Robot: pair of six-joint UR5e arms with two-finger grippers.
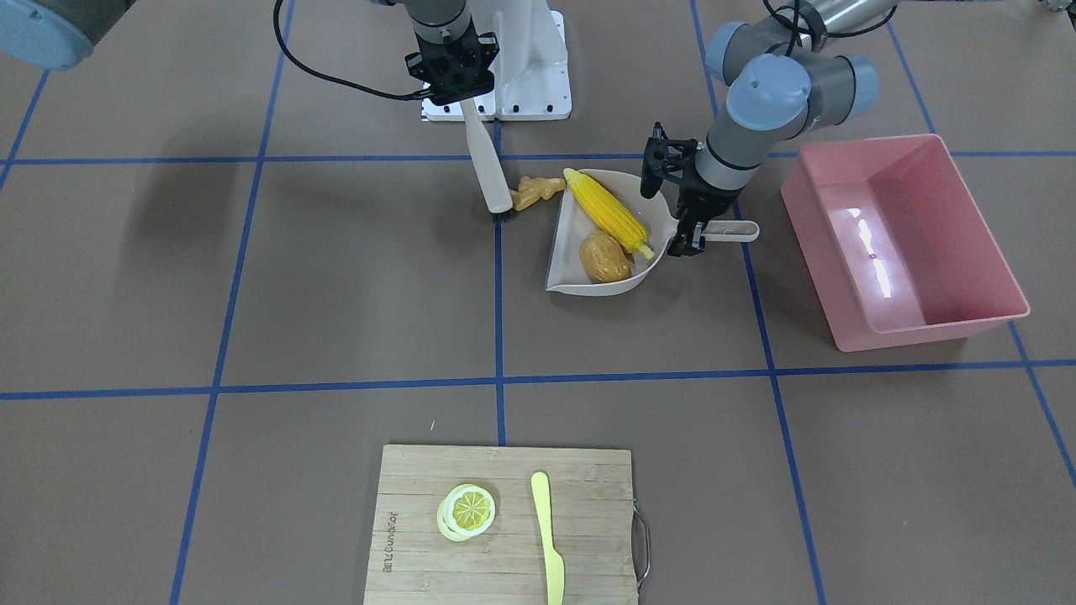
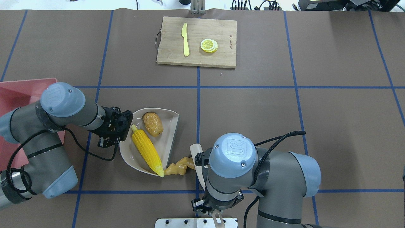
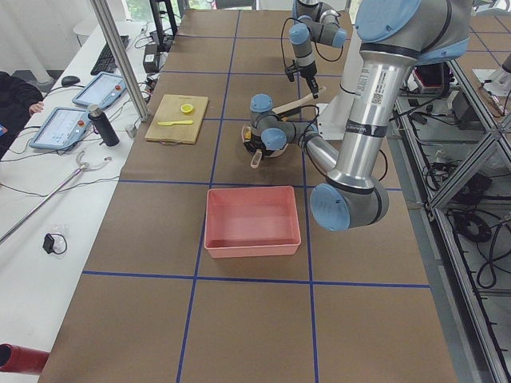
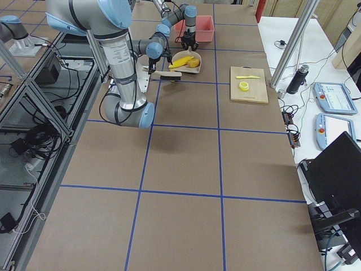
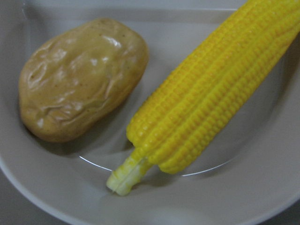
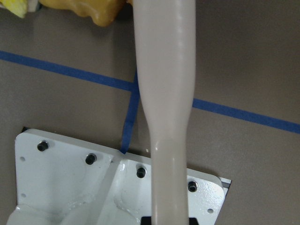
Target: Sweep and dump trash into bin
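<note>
Corn [image 5: 211, 98] and potato [image 5: 79, 77] sit in the dustpan [image 1: 567, 244] my left gripper [image 1: 689, 235] grips; right gripper [image 1: 458, 88] holds the brush [image 1: 487, 168] beside ginger [image 1: 538, 190].

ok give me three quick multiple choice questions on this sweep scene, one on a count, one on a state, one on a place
1. How many toy foods lie in the dustpan? A two; B three; C none.
2. The pink bin is: A tipped over; B holding trash; C upright and empty.
3. Where is the ginger root? A in the dustpan; B on the table beside the brush; C in the bin.

1 A: only the corn cob and potato lie in it.
2 C: it stands upright and its floor is bare.
3 B: it lies outside the pan, by the bristles.
</note>
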